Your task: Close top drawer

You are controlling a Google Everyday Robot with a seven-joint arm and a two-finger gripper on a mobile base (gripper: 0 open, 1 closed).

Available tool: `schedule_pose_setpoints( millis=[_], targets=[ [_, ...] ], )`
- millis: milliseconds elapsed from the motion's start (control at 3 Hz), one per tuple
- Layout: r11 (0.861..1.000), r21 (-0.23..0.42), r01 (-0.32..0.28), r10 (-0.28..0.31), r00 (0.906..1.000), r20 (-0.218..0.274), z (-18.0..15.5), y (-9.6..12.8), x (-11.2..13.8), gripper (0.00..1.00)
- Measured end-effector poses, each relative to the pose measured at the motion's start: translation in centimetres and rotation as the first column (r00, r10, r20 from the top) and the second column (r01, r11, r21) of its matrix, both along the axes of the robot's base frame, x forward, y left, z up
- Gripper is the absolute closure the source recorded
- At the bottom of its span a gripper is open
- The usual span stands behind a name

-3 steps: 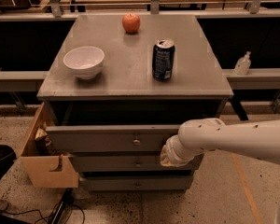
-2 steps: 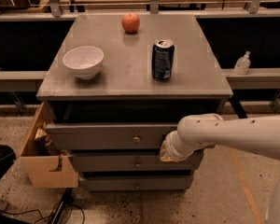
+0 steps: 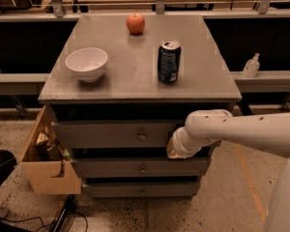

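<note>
The top drawer (image 3: 111, 135) is a wide grey wooden front with a small round knob (image 3: 141, 136). It stands out only slightly from the cabinet, with a dark gap above it under the top. My white arm reaches in from the right. My gripper (image 3: 173, 148) is at the right part of the drawer front, right of the knob, mostly hidden behind my wrist.
On the cabinet top (image 3: 130, 76) stand a white bowl (image 3: 86, 63), a dark soda can (image 3: 168, 62) and an apple (image 3: 135, 23). Two shorter drawer fronts (image 3: 142, 168) lie below. A cardboard box of snacks (image 3: 48, 170) hangs at the left side. A pump bottle (image 3: 252, 65) stands at the right.
My wrist has pushed a little further toward the cabinet, and the top drawer front has moved inward with it.
</note>
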State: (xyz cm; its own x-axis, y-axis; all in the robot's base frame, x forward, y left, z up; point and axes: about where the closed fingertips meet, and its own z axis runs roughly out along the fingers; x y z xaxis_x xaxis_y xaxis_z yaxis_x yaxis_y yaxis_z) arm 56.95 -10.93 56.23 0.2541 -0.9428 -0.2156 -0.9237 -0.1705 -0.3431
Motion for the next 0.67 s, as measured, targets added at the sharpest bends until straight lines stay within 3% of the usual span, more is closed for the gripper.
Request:
schedule_pose_setpoints(
  millis=[667],
  targets=[
    [1.0,-0.008,0.011,-0.011,0.9999,-0.002,0.18,-0.16,-0.37,1.0]
  ],
)
